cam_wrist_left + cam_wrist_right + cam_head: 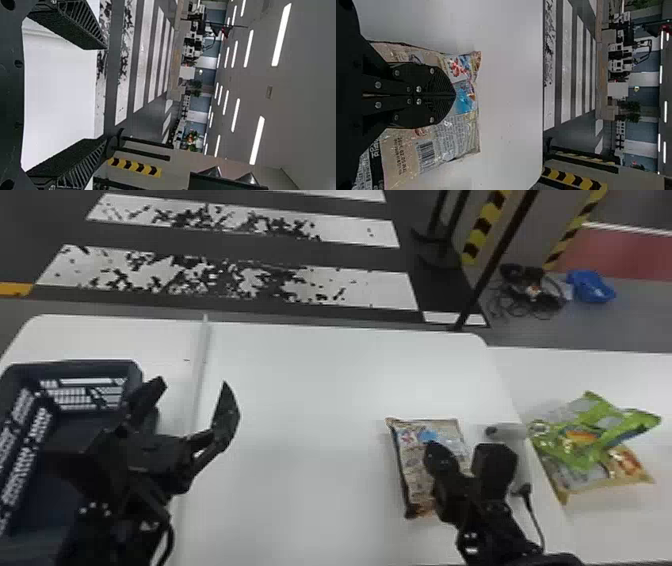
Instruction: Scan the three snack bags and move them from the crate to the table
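White table (310, 390), snack bag (411, 445) lower right in head view, long axis roughly up-down, right gripper (454, 95) nearer, fingers together; left gripper's (195, 384) spread.

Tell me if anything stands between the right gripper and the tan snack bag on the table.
Nothing visible does: the right gripper is over the snack bag, fingers together; whether they touch it, I cannot tell.
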